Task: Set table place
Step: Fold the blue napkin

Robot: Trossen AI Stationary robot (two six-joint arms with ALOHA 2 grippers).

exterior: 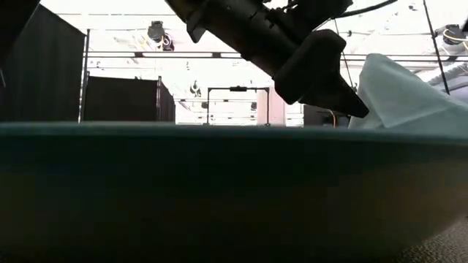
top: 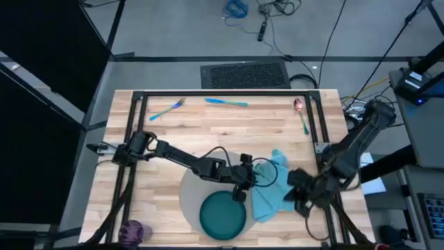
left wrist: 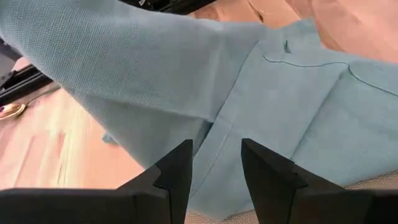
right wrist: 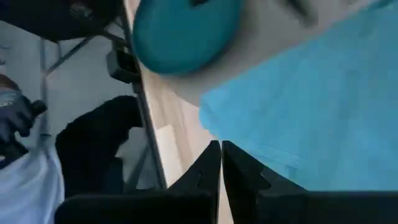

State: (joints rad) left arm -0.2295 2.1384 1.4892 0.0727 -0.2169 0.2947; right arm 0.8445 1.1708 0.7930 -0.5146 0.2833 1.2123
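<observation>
A light blue napkin point(top: 272, 182) lies rumpled half on the round grey mat point(top: 191, 191), right of the dark teal plate point(top: 223, 214) that rests on the mat. My left gripper point(top: 241, 187) is open at the napkin's left part, its fingers either side of a crease point(left wrist: 217, 134). I see no touch there. My right gripper point(top: 289, 193) is shut at the napkin's right edge. A blue-handled fork point(top: 165, 109), knife point(top: 227, 102) and spoon point(top: 300, 111) lie along the table's far side. The purple cup point(top: 135, 229) stands at the near left. My right gripper point(right wrist: 219, 146) has its shut fingertips at the napkin's edge point(right wrist: 231, 138), coming level from the table's right side. I cannot tell whether they touch or hold the cloth.
The black frame bars point(top: 139, 132) run along the table's left and right sides. Bare wood lies between the mat and the far cutlery. The plate's rim point(exterior: 219, 183) fills the low view. A person's gloved hand point(right wrist: 18, 118) shows beyond the table's edge.
</observation>
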